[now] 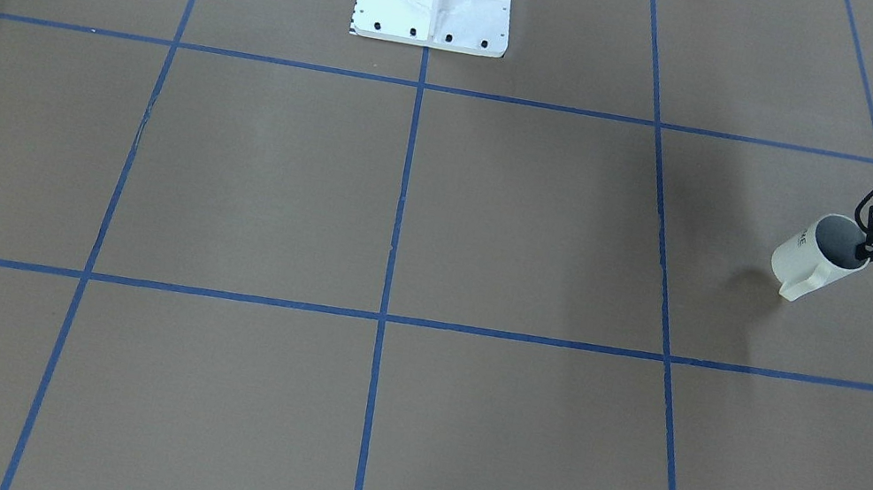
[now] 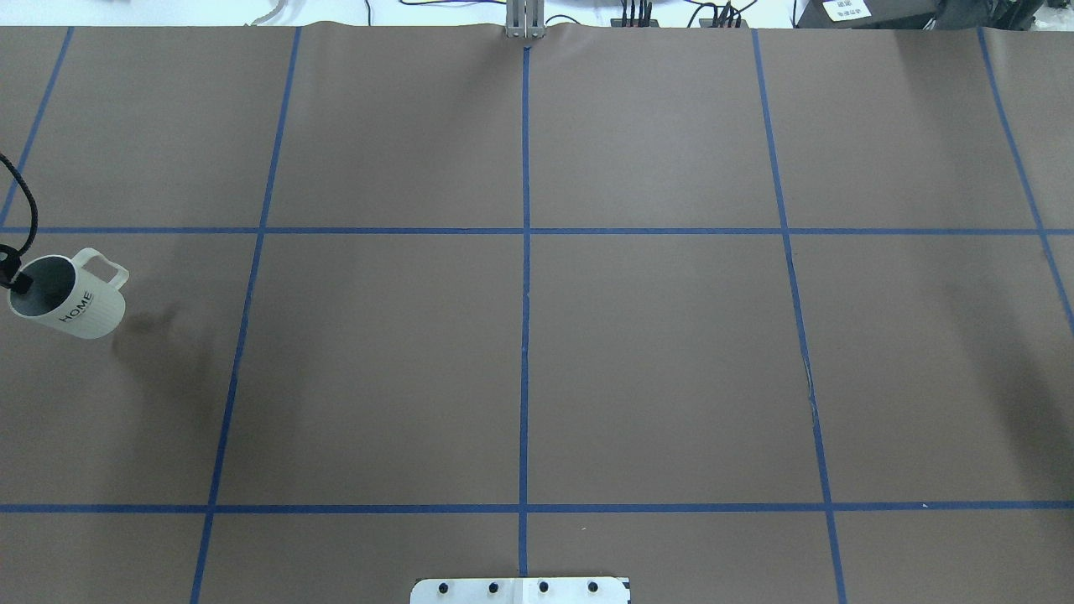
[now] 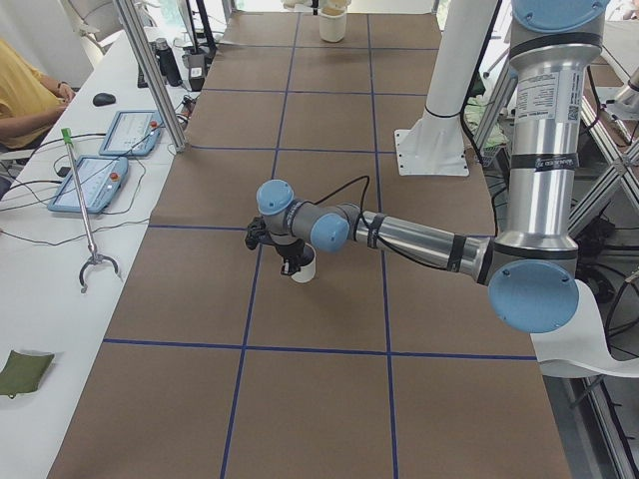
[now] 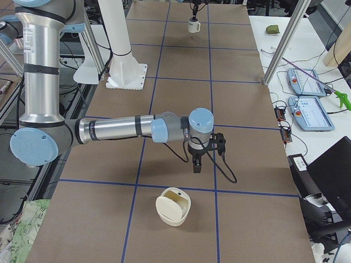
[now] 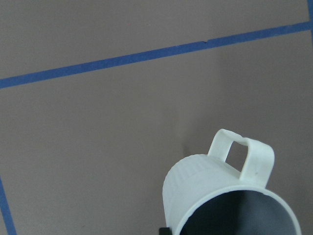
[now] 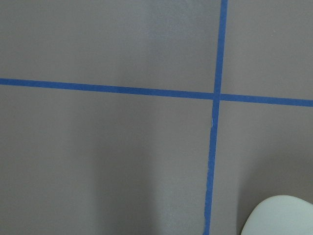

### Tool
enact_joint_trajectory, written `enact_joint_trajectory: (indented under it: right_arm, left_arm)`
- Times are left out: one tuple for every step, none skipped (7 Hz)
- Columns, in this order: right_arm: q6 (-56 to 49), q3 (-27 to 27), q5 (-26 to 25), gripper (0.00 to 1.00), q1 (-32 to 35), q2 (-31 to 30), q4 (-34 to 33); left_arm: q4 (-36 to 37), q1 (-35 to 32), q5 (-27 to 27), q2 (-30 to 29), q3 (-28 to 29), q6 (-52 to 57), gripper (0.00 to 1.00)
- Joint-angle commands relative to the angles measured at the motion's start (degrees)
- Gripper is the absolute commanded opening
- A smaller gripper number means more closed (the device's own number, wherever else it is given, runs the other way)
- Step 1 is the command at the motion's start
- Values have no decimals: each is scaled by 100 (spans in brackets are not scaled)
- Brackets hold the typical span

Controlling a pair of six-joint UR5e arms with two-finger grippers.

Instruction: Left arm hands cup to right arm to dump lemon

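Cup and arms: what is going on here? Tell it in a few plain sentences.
The left gripper pinches the cup by its rim and holds it tilted, lifted off the table, at the robot's far left. No lemon shows inside it. The right gripper hangs apart at the other end, pointing down near a cream tub. The cup is not yet handed over.

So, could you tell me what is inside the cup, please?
Inside the cup only grey wall shows, with the left tool pinching its rim. No lemon is visible, though the shadowed bottom is hidden.
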Motion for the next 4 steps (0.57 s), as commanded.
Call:
enact_joint_trajectory:
  right_arm:
    - [1,7,20,100,0,5,13]
    - [1,16,20,100,0,5,13]
    - [1,7,28,100,0,5,13]
    - [1,7,28,100,0,5,13]
  left_arm:
    - [-30,28,14,-13,50,1,0]
    - [-30,37,6,-5,50,-8,0]
    - [-21,98,14,-13,85,-8,0]
    - [-30,142,6,-13,94,-17,0]
